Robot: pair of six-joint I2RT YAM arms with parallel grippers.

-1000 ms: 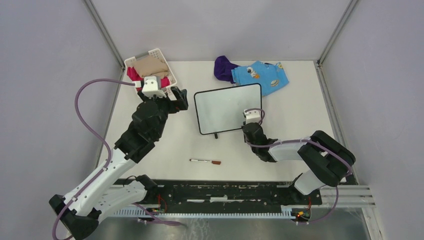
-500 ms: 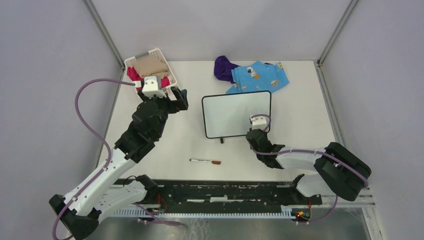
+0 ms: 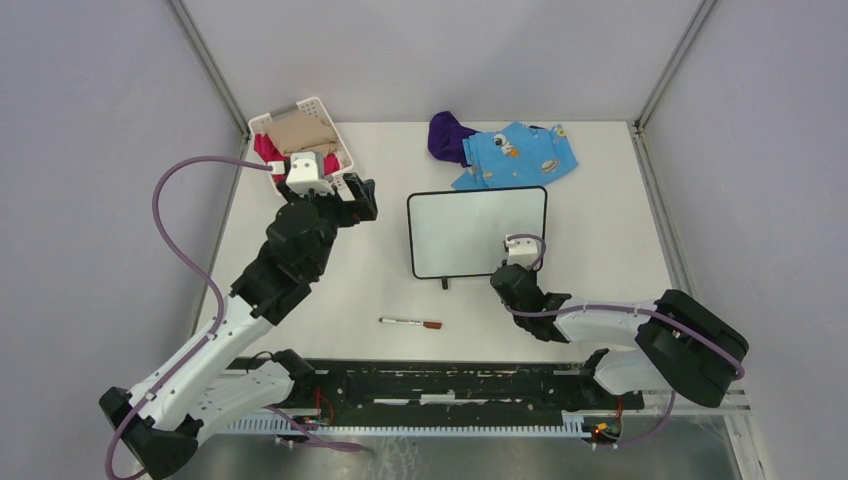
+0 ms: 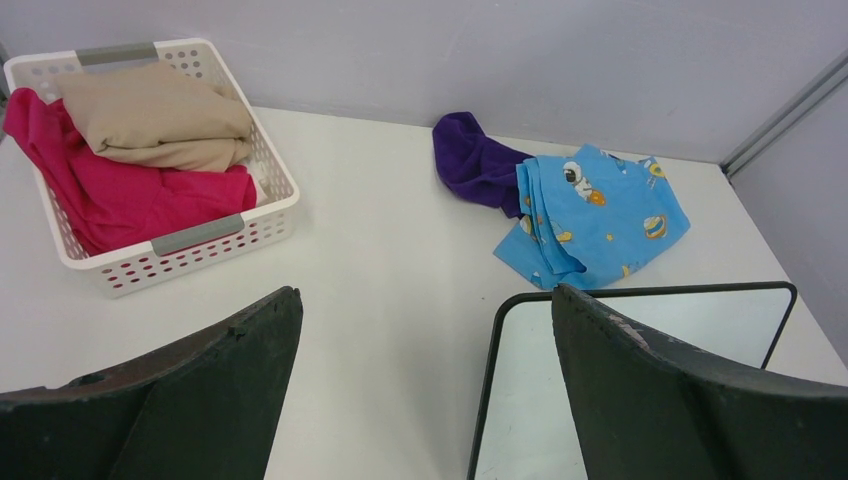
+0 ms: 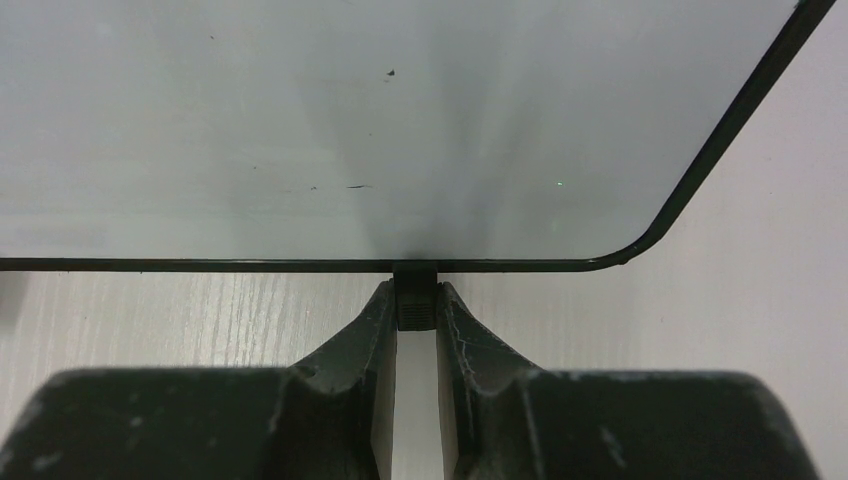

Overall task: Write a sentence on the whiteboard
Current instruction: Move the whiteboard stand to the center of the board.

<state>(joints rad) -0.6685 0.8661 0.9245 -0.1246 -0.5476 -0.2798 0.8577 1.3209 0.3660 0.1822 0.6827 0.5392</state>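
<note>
The whiteboard (image 3: 470, 228) lies flat mid-table, its black frame square to the table edges. Its surface is blank in every view, so the sentence is not in view. My right gripper (image 3: 512, 268) is at the board's near edge, shut on the small black foot (image 5: 415, 306) under the frame; the board (image 5: 350, 130) fills the upper half of the right wrist view. My left gripper (image 3: 358, 195) hovers open and empty just left of the board, whose left edge (image 4: 700, 318) shows in the left wrist view. A marker (image 3: 411, 322) with a red cap lies on the table nearer the arms.
A white slatted basket (image 3: 342, 150) with tan and pink cloths stands at the back left, and also shows in the left wrist view (image 4: 180, 240). A purple cloth (image 3: 447, 135) and a blue printed cloth (image 3: 520, 152) lie just behind the board.
My right gripper has dragged the whiteboard to the right and turned it from tilted to square. The left arm and the marker have not moved.
</note>
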